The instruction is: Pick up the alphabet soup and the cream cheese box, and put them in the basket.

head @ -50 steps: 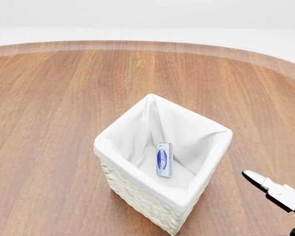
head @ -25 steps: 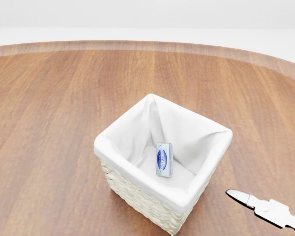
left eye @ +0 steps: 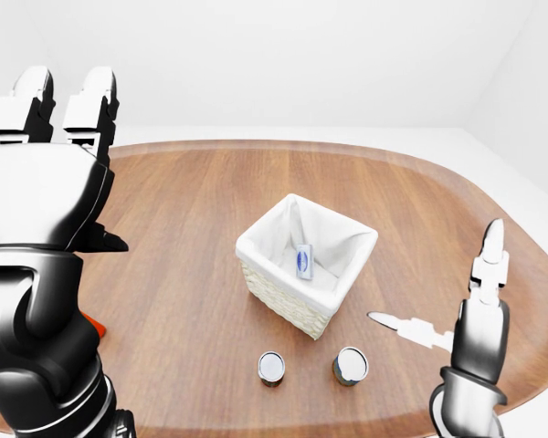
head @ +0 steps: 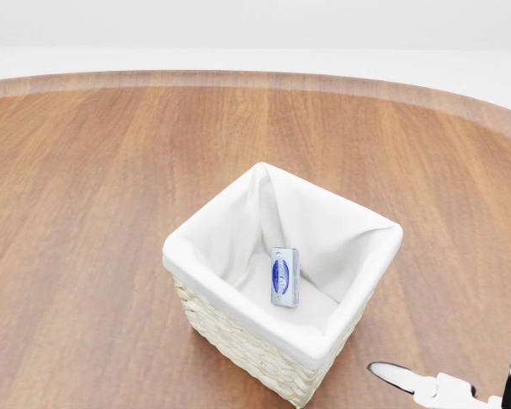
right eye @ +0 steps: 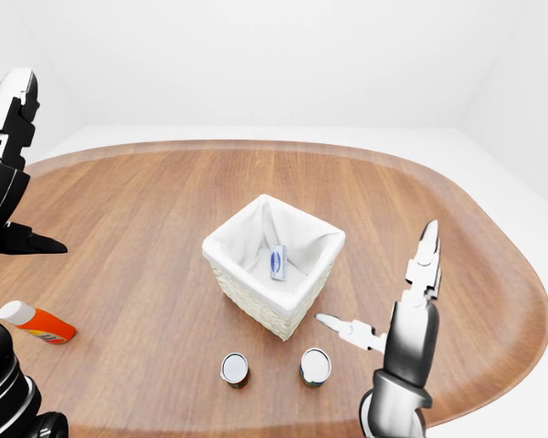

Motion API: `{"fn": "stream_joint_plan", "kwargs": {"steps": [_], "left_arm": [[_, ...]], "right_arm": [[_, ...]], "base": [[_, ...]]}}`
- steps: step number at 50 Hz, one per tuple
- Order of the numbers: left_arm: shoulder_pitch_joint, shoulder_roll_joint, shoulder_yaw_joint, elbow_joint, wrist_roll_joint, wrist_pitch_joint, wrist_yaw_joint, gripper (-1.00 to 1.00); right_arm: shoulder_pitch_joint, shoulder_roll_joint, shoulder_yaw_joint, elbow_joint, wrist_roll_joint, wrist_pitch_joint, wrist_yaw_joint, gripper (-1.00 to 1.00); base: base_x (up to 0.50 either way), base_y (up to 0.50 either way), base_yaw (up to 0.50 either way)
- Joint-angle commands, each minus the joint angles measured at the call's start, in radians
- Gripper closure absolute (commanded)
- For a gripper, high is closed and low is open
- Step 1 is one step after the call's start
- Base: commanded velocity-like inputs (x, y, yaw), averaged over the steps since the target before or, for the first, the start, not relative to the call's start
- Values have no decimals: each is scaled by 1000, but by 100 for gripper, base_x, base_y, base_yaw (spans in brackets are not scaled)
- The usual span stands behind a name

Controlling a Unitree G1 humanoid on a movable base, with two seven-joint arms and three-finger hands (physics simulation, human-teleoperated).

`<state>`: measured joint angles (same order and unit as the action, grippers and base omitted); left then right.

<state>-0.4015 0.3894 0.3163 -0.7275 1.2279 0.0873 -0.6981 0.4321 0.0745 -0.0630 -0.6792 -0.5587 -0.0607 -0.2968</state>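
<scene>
Left hand [left eye: 46, 182] is raised high at the left edge of the left-eye view, fingers spread, holding nothing, well apart from everything on the table [right eye: 146, 210]. An orange bottle [right eye: 36, 322] lies on its side at the table's left in the right-eye view, not part of the job. Basket [right eye: 265, 297] sits mid-table with the cream cheese box [head: 284, 276] already standing inside on the liner. Two cans stand upright just below the basket in the right-eye view: left can [right eye: 234, 369] and right can [right eye: 314, 365]. Labels aren't readable from above, so I can't tell which is the alphabet soup. Right hand [right eye: 411, 310] is open and empty, one finger pointing at 9 o'clock toward the basket's lower corner. Right can lies at roughly 6 o'clock from that fingertip and near it, so my call is that the right arm takes the can.
</scene>
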Motion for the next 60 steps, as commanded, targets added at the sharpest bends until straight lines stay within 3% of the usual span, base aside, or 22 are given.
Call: {"fn": "stream_joint_plan", "kwargs": {"steps": [1,18,22,40,45,50,60], "left_arm": [[-1,2,1,-3,6,0,0,-100],[-4,7,3,-4,19,0,0,-100],[-1,4,6,-6,17,0,0,-100],[1,5,8,7,24,0,0,-100],[-2,6,7,7,25,0,0,-100],[4,3,4,6,25,0,0,-100],[10,-2,6,9,24,0,0,-100]], "right_arm": [[56,-22,71,19,-83,-27,-34,-100],[68,-69,138,57,-61,-27,-52,-100],[78,-78,158,49,-4,-27,-37,-100],[70,-110,151,94,18,-27,-60,-100],[86,-98,148,100,15,-27,-30,-100],[115,-107,198,92,44,-27,26,-100],[98,-136,228,121,24,-27,20,-100]], "base": [[0,0,0],[0,0,0],[0,0,0],[0,0,0],[0,0,0],[0,0,0],[0,0,0]]}}
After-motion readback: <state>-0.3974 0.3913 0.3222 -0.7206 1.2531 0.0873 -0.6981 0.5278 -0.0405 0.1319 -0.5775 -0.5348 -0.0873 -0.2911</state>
